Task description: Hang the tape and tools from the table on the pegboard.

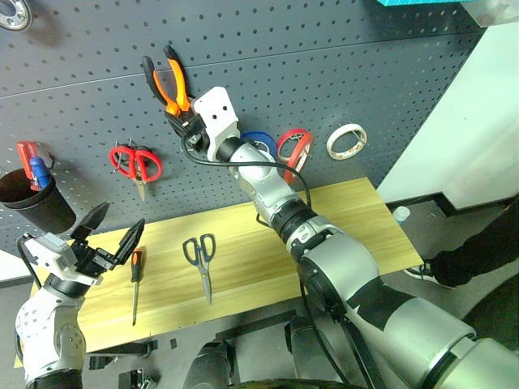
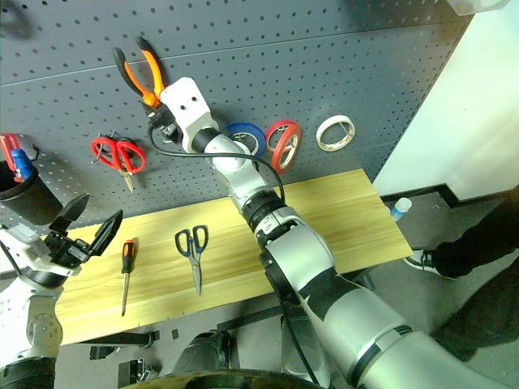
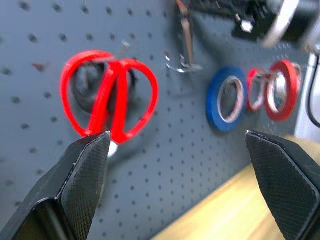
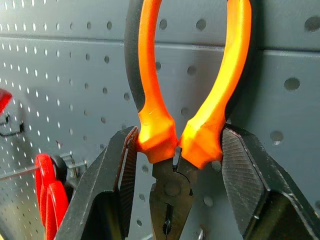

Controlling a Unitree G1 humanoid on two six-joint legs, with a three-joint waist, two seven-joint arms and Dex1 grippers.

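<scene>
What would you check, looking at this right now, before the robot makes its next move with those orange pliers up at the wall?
1. Right gripper grips the pliers: ok, its fingers clamp the base of the orange handles.
2. Pliers seated on a pegboard hook: cannot tell, no hook is visible behind the handles.
3. Red tape hung on the pegboard: ok.
4. Left gripper free for the next pickup: ok, open and holding nothing.
5. Screwdriver and dark-handled scissors hung: not ok, both lie on the table.
</scene>
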